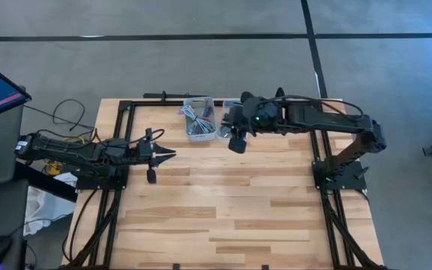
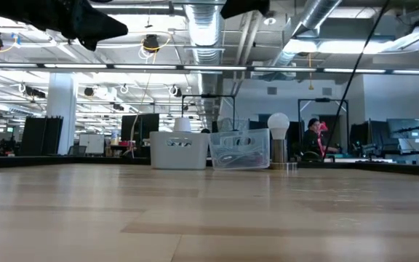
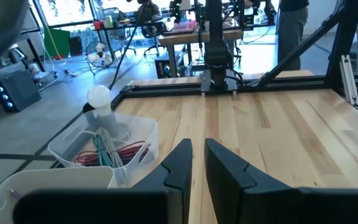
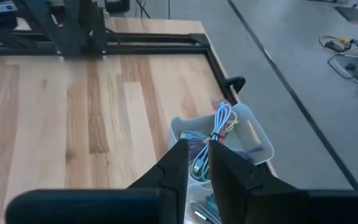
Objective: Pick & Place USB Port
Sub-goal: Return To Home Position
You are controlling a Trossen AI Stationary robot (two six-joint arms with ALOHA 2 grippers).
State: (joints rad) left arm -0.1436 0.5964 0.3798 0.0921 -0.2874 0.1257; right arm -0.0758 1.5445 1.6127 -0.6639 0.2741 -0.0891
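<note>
Two small bins stand side by side at the table's far edge: a white bin (image 1: pixel 199 118) (image 4: pixel 247 140) and a clear bin (image 2: pixel 238 149) (image 3: pixel 104 146), both holding bundled cables. I cannot single out a USB port among the cables. My right gripper (image 4: pixel 197 163) (image 1: pixel 236 141) hangs high above the bins, tilted down, its fingers shut to a narrow slit with nothing between them. My left gripper (image 3: pixel 196 163) (image 1: pixel 165 154) waits at the table's left side, level, above the wood. It is shut and holds nothing.
A white bulb-shaped lamp (image 2: pixel 278 125) (image 3: pixel 99 97) stands just right of the clear bin. Black frame rails (image 1: pixel 126 120) run along the table's far, left and right sides. The wooden top (image 1: pixel 231 202) lies bare in the middle and near part.
</note>
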